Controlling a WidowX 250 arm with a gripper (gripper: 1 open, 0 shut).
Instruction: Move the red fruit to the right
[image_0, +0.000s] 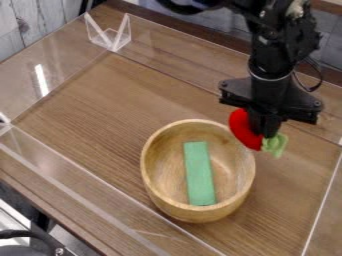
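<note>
the black robot gripper (269, 124) pointed steeply down with its jaws clamped narrowly on the small round bright-red toy fruit (247, 128), whose light-green leafy end (275, 145) stuck out to the right below the fingers. the fruit hung just beside the far right rim of the round light wooden bowl (163, 185), which held a flat green rectangular block (198, 173) and sat on the brown wood-grain table (107, 100).
</note>
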